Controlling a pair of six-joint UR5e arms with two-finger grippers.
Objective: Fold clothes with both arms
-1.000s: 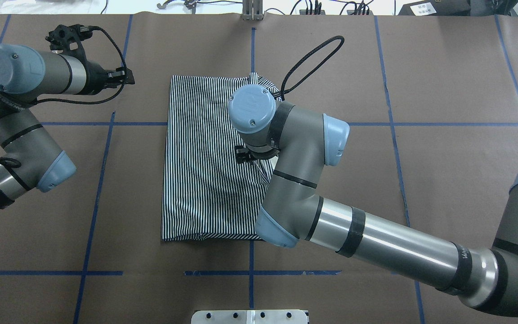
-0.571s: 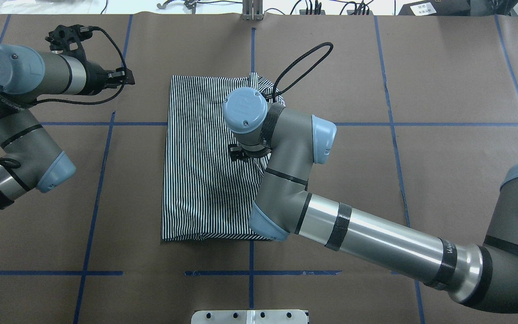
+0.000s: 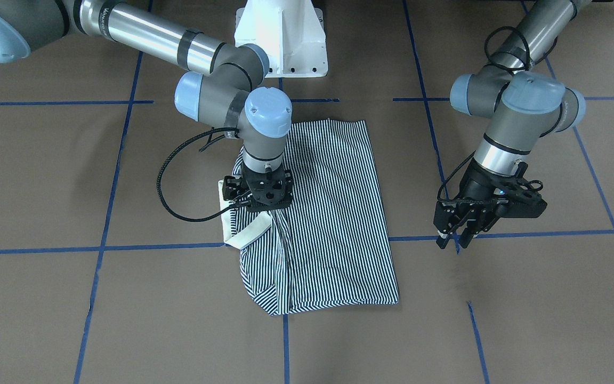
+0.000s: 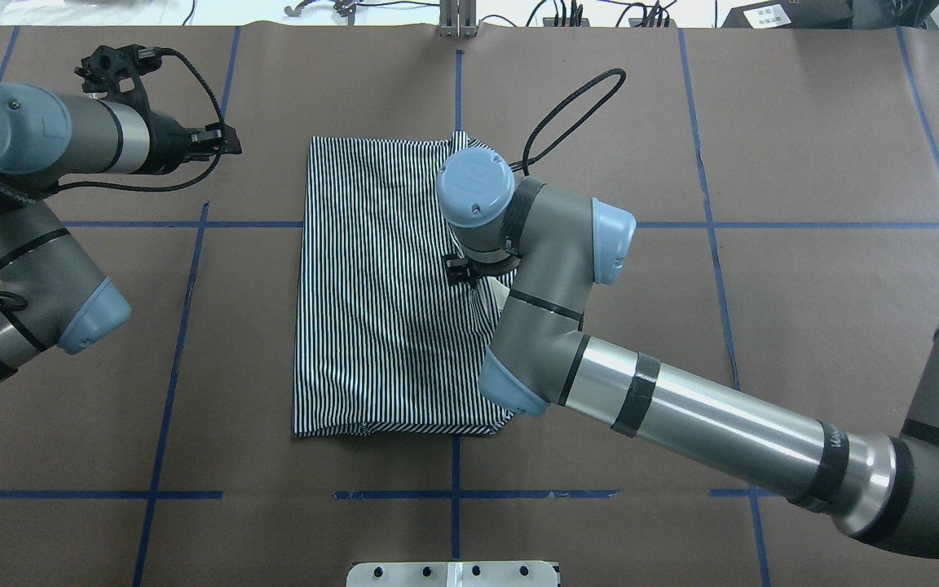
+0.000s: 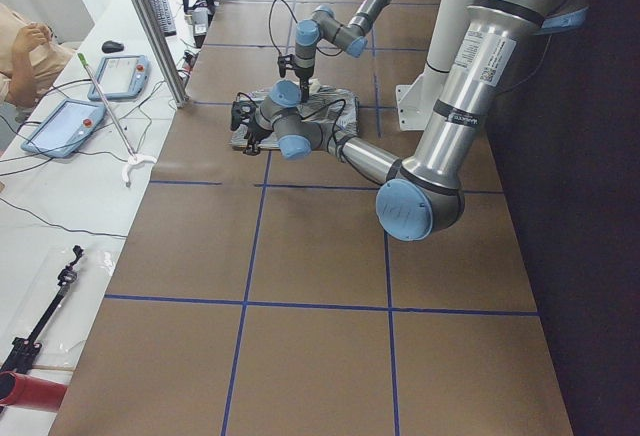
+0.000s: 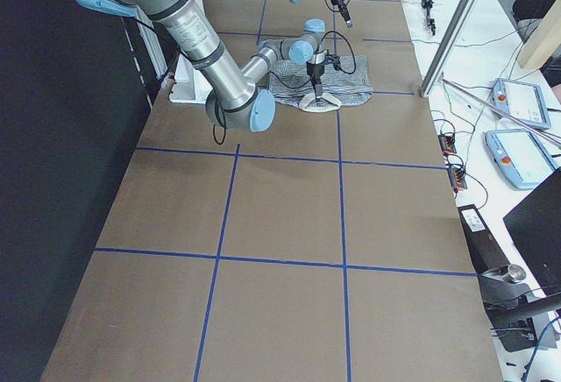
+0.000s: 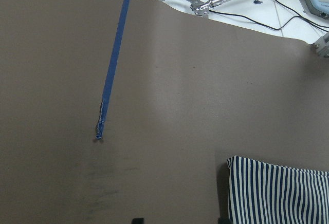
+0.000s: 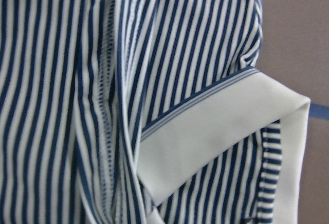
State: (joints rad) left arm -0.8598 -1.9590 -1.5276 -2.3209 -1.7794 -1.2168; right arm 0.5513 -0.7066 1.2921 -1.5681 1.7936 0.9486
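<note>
Your shirt (image 3: 333, 213) lies in the middle of the table (image 4: 804, 163), already narrowed to a long striped rectangle. One straight end points toward the robot. The far end is bunched and rounded. The cream collar (image 3: 244, 236) pokes out past the shirt's right edge on that far half, so this side is the untidy one.

That explains the right gripper (image 3: 271, 212). It stands upright over the edge just beside the collar. A ridge of stripes rises to it, but it is still wide open, though its tips are hard to see. I'd judge it is about to grasp the loose side to bring it in over the body.

The left gripper (image 3: 452, 241) hangs over bare table, off the shirt's left side near its far corner. Its fingers are apart and touch nothing. It seems parked clear of the cloth, yet close enough to take that corner when you need both arms.
</note>
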